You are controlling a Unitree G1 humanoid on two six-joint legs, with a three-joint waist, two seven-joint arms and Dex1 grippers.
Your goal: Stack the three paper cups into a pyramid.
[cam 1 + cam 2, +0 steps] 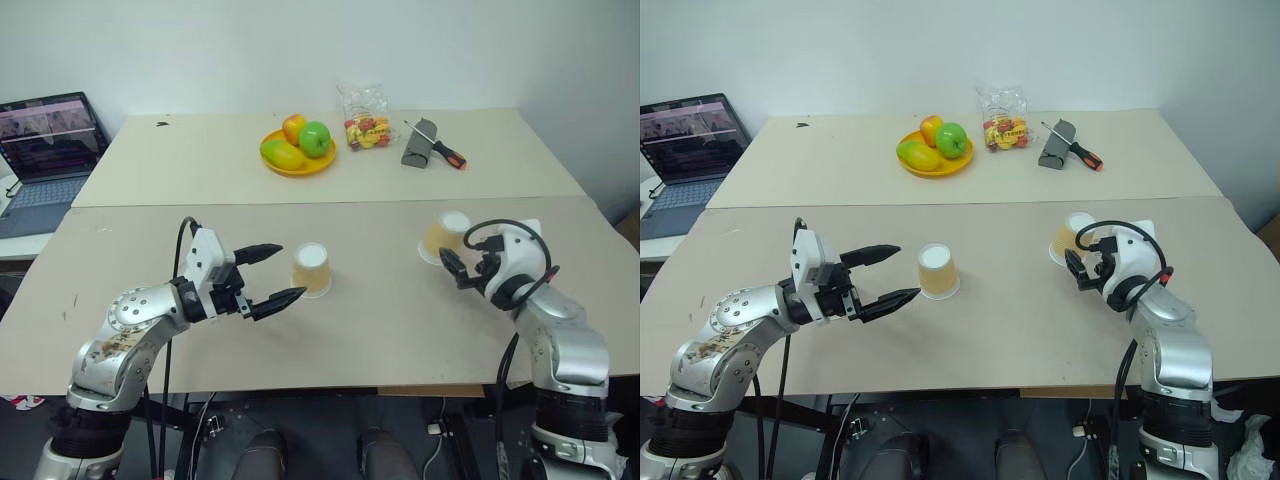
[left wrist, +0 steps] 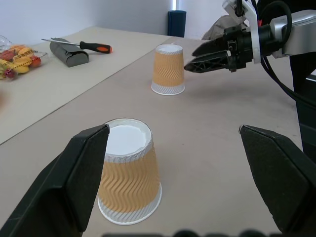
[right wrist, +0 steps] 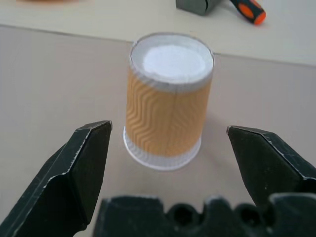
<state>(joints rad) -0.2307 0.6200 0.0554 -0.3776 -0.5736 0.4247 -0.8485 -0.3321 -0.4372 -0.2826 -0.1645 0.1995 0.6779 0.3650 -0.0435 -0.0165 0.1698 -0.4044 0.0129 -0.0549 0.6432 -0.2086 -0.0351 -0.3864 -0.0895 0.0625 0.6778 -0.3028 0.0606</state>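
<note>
Even, bright overhead light falls on the desk (image 1: 380, 330), with only soft, short shadows close around the cup (image 1: 312, 269) near its middle. No glare. In the right wrist view the screwdriver (image 3: 245, 8) beyond the cup is blurred.

We seem to be in a lab or test room set up for robot trials. We see two plain beige tables (image 1: 200, 340) pushed together against a bare white wall (image 1: 300, 50), cables hanging at the near edge. A laptop (image 1: 45, 150) with its screen lit sits on a side surface off the far left corner. Along the far edge lie assorted props: a yellow plate of fruit (image 1: 298, 150), a bag of sweets (image 1: 365, 125), a screwdriver (image 1: 440, 147).
</note>
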